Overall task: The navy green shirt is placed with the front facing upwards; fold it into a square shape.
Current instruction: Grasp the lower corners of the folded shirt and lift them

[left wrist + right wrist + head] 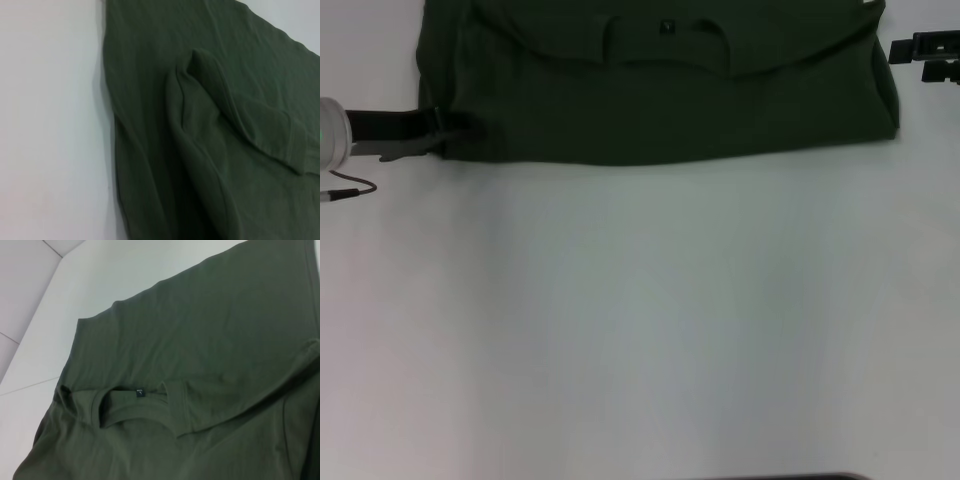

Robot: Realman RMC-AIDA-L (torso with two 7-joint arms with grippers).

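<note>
A plain white, smooth-topped table [640, 330] carries everything here. Directly on it lies 1 thing: a dark olive-green cotton shirt [660, 100], folded into a wide band along the table's far edge. The shirt's round neck opening, with a small blue label inside, sits near the middle of the band, and a folded-over layer curves across just below it. The shirt's near edge runs roughly straight from side to side, with bare white table spreading out on the near side of it. A thin strip of table also shows past each end of the shirt.
</note>
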